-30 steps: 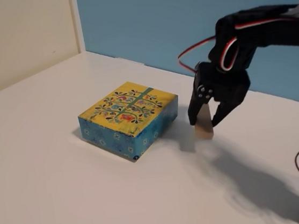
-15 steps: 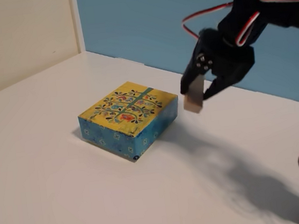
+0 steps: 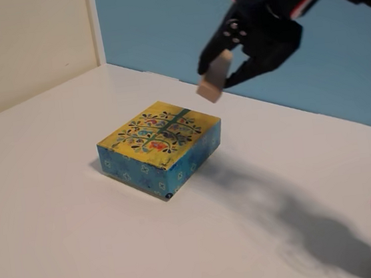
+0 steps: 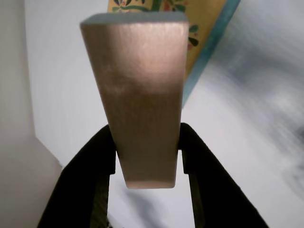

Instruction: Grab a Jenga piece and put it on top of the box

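Hand [image 3: 226, 70]: black, up in the air, its two fingers clamped on the Jenga piece.
Surface [image 3: 60, 214]: white, with the arm's shadow across it.
Box [image 3: 160, 146]: yellow patterned top, blue sides, flat on the surface, below and left of the hand in the fixed view.
Jenga piece [image 3: 212, 82]: tan, tilted, held aloft above the box's far corner.

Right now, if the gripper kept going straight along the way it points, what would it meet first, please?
Probably the box. The gripper holds the Jenga piece angled down-left toward it, and the wrist view shows the box's yellow top just beyond the piece's tip. Depth is unclear; it could land on the near edge.
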You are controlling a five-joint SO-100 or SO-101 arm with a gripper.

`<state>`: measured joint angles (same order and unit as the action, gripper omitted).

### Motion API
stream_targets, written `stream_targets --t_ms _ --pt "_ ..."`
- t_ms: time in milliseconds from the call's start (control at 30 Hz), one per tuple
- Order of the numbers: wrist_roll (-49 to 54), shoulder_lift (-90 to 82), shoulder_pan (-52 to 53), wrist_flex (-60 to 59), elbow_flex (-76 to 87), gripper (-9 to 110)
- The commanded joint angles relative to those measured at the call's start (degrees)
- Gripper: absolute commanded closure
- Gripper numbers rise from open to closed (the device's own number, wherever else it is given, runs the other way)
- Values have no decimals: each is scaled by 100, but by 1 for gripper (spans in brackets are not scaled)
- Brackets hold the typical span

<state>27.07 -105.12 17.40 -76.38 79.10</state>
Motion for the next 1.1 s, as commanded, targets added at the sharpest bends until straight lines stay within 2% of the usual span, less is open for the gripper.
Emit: stream_targets --t_ms 0,400,733,1067 --pt "-70 202 -176 -105 -642 101" --pt "-97 1397 -668 -325 -1564 101" --pt "123 2848 -589 -773 -2751 101" --pt "439 3560 -501 -835 -3305 101"
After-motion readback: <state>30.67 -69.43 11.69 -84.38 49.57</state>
